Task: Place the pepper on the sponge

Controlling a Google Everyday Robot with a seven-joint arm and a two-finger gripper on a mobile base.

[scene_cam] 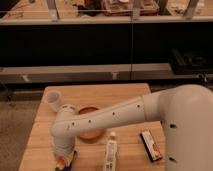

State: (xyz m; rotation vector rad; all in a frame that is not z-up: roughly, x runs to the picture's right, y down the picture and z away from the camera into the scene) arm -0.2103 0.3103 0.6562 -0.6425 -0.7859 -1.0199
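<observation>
My gripper [63, 161] is at the end of the white arm, low over the front left corner of the wooden table [130, 95], and the wrist mostly hides it. A small orange piece, the pepper [61, 164], shows right under the gripper at the bottom edge of the view. The dark-blue sponge [73, 158] lies flat just to the right of it and is partly covered by the wrist. The pepper is held in my gripper above the sponge's left edge; it does not touch the sponge.
A white cup [53, 99] stands at the table's back left. The arm partly covers a round orange-red dish [91, 133] in the middle. A white tube [110, 151] lies near the front, and a black block with a white-and-red face [151, 145] lies to its right.
</observation>
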